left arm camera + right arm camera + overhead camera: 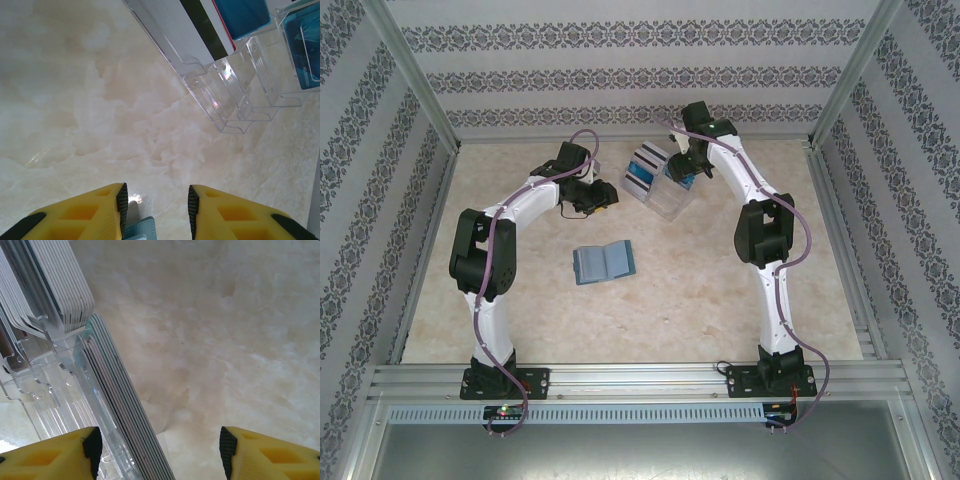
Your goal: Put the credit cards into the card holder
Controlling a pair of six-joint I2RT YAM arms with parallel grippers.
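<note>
The card holder (605,262) lies open on the table, a teal-blue case with lighter inner faces. Credit cards (645,170) stand on edge in a clear plastic stand (660,200) at the back. My right gripper (682,172) hangs over the stand's right end. In the right wrist view it (160,450) is open wide, with a stack of cards (115,405) edge-on between the fingers, touching neither pad. My left gripper (600,196) is left of the stand, open (156,205). A teal stitched corner (142,229) shows low by its left finger.
The left wrist view shows the stand's clear tiers (225,95) holding a white card with a dark stripe (195,30) and blue cards (245,15). Patterned walls and metal posts (415,70) close in the pale table (670,310).
</note>
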